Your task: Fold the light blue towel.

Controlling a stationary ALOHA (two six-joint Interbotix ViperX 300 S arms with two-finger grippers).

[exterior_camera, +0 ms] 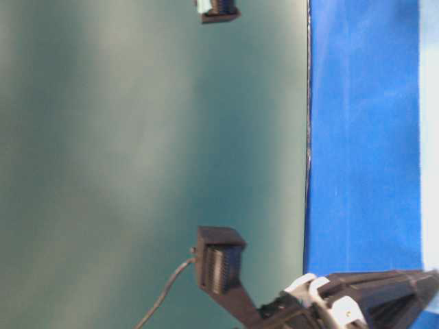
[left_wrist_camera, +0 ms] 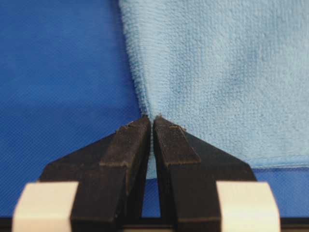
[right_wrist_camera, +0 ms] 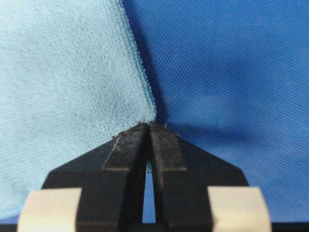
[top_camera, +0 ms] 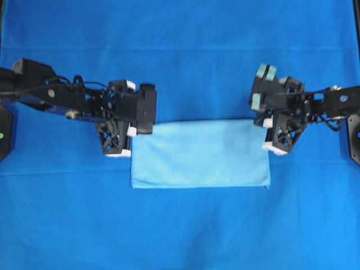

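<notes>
The light blue towel (top_camera: 200, 153) lies flat as a wide rectangle on the royal-blue table covering (top_camera: 180, 56). My left gripper (top_camera: 134, 134) stands at the towel's far left corner. In the left wrist view it (left_wrist_camera: 152, 119) is shut, with the towel's (left_wrist_camera: 222, 72) left edge pinched between the black fingertips. My right gripper (top_camera: 266, 130) stands at the far right corner. In the right wrist view it (right_wrist_camera: 148, 124) is shut on the corner of the towel (right_wrist_camera: 63, 82). Around both grips the cloth puckers slightly.
The royal-blue covering spreads on all sides of the towel. Both black arms (top_camera: 62, 95) (top_camera: 326, 104) reach in from the left and right edges. The table-level view shows a green wall (exterior_camera: 137, 137), the covering (exterior_camera: 363, 137) and part of an arm (exterior_camera: 370, 291).
</notes>
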